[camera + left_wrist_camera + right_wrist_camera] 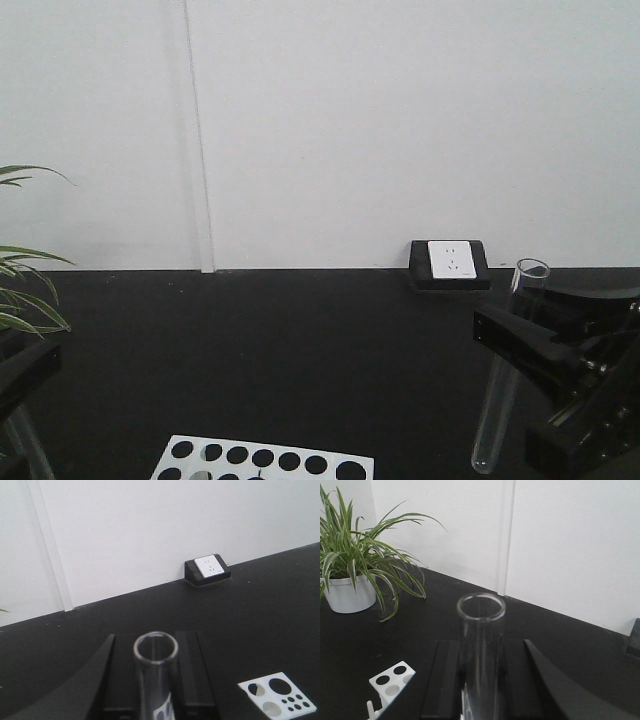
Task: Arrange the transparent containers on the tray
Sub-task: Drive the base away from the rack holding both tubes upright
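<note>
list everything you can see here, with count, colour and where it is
test tubes: 2, clear, one upright in each gripper
tube rack: 1, white with round holes, on the table, near edge
plant: 1, green striped leaves, white pot, table's left side
socket box: 1, white face, black housing, against the wall
table: 1, black
wall: white, behind the table
left gripper: 1, black, shut on a test tube
right gripper: 1, black, shut on a test tube

Black counter (pixel 300 350), white wall (pixel 400 120), white rack (pixel 262 462) patterned with dark round holes, clear test tube (pixel 497 410), green-white striped leaves (pixel 365 555), white pot (pixel 350 592)
</note>
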{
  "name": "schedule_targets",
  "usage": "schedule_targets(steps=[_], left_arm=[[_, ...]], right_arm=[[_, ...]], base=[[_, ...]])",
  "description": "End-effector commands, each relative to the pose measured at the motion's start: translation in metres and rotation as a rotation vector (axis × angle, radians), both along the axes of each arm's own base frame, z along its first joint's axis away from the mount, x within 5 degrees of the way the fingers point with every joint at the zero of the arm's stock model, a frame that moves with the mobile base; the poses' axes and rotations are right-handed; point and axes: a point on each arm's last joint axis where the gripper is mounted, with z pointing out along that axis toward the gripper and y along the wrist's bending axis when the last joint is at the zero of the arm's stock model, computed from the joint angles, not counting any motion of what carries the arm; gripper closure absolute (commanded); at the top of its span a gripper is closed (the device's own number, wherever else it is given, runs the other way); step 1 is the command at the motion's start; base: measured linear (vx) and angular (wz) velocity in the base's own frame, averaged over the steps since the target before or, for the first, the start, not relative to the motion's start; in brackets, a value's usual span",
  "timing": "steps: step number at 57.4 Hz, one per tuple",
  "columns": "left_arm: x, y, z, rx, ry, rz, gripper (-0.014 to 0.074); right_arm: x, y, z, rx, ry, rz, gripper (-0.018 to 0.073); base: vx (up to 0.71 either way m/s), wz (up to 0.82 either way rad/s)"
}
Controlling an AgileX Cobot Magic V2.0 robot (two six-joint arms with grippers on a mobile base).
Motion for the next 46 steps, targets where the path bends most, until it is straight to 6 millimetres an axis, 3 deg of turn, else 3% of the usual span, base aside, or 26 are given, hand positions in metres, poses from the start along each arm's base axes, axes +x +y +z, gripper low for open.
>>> schedule_targets(steps=[1,46], left_arm=[[-0.0031,0.0001,0.0210,-0.058,-0.115,-0.005,0.0514],[-0.0031,0.0001,0.0209,-0.058,-0.114,-0.005,0.0514]], right_arm=[[-0.0002,-0.0053,0.0188,0.043,-0.088,-0.048,0.0457],[-0.0002,-0.0053,0.0188,0.043,-0.087,-0.048,0.0457]], base=[[0.00,0.00],[0.00,0.00]])
